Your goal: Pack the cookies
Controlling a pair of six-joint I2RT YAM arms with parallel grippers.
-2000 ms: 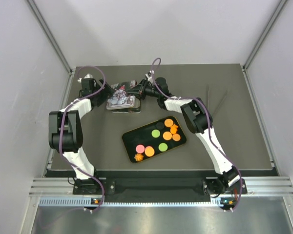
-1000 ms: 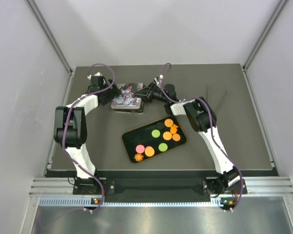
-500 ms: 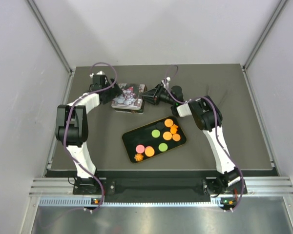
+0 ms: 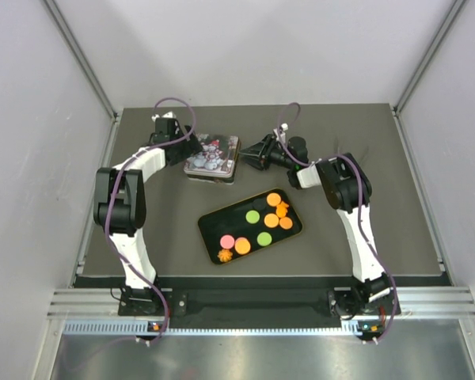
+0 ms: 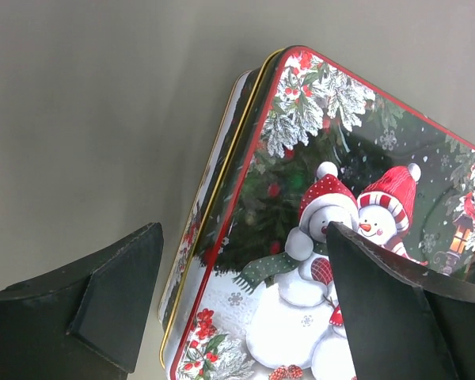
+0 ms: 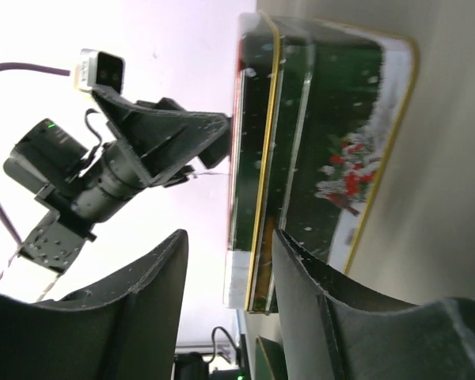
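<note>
Nearest, mid tabletop [image 4: 396,206]: cookies [image 4: 271,220] loose on black tray [image 4: 212,224], well apart from both tools. Beyond: snowman tin [image 4: 212,156], lidded. Both arms stretched far forward, forearms angled inward toward tin. Left tool [image 4: 191,147] spread wide over tin's left edge, gripping nothing. Right tool [image 4: 245,156] parted, just off tin's right end, empty.

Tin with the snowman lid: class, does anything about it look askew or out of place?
Yes. The lid sits shifted on the base, whose gold rim shows along one side, so it is not seated squarely. The cookies lie outside it, on the black tray.
</note>
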